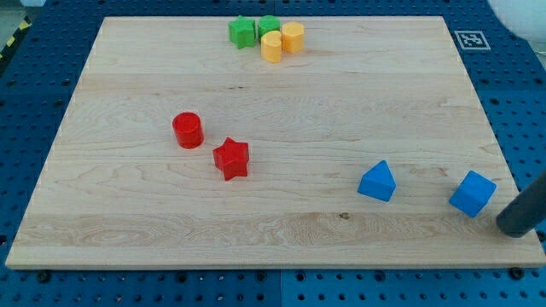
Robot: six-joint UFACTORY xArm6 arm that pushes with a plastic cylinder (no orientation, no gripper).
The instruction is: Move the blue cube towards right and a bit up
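My tip (514, 228) at board's lower right edge, bare, touching nothing. Blue cube (473, 194) just left of it, slightly up; blue wedge (377, 182) farther left. Approach stage, judged: tip on wrong side; needs rounding to cube's lower left before pushing.

The bench (281, 94) is a pale wooden board lying on a blue perforated surface (34, 102), and near its edge at the view's top sit a green star-shaped block (242, 32) and a green block (270, 26) touching two yellow cylinders (293, 37) (271, 47). Left of the middle stand a red cylinder (188, 130) and, just beside it toward the view's bottom right, a red star (230, 159). Toward the view's bottom right lie a blue wedge-like block (377, 182) and, well apart further right, the blue cube (473, 194), with my tip (514, 227) resting just beside the cube's right.
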